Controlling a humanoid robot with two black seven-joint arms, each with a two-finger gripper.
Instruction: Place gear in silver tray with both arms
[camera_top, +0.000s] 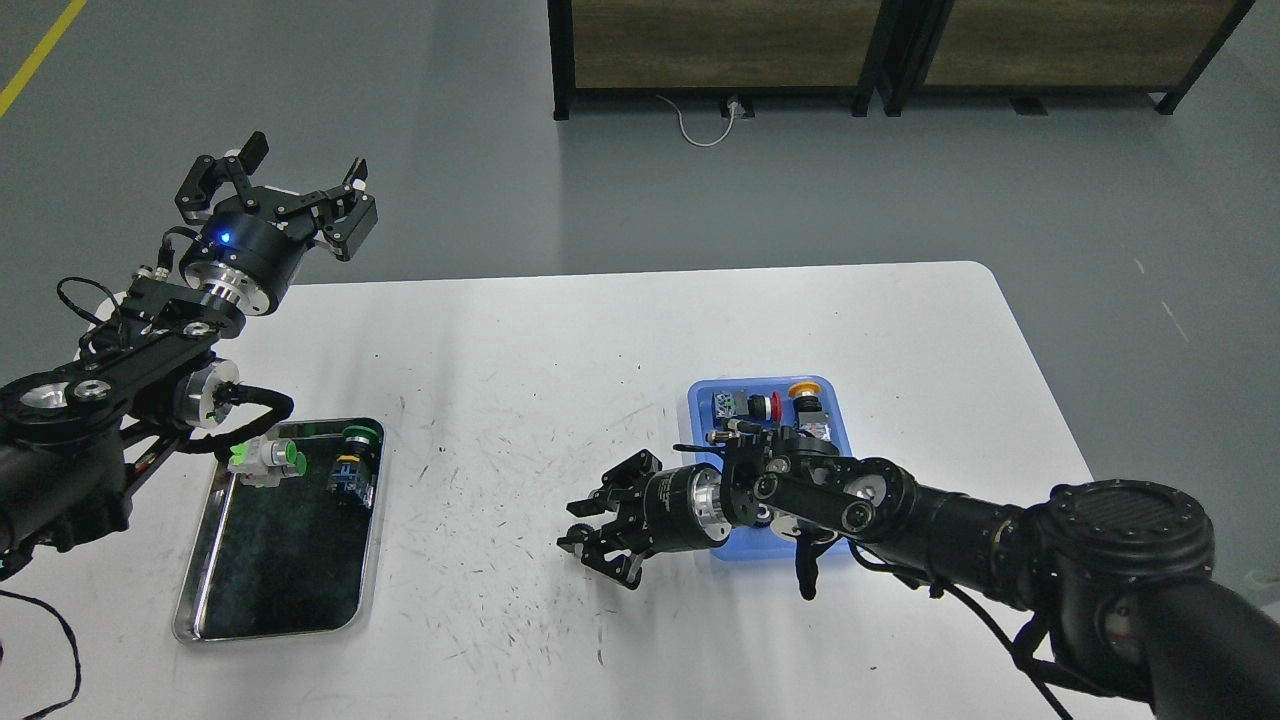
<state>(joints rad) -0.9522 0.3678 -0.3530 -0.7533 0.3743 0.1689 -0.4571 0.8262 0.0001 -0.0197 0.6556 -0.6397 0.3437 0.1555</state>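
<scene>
The silver tray (196, 560) lies at the table's front left, its dark bottom mostly bare. My right gripper (585, 527) hovers low over the table's middle, left of the blue tray (700, 398) and well right of the silver tray. Its fingertips converge on a small dark round part, apparently the gear (577, 508). My left gripper (282, 180) is open and empty, raised high above the table's far left edge, behind the silver tray.
A white part with green caps (262, 457) and a black part with a green top (352, 465) sit at the silver tray's far end. The blue tray holds several switch parts, among them a red button (765, 405) and a yellow one (800, 390). My right forearm covers its front half.
</scene>
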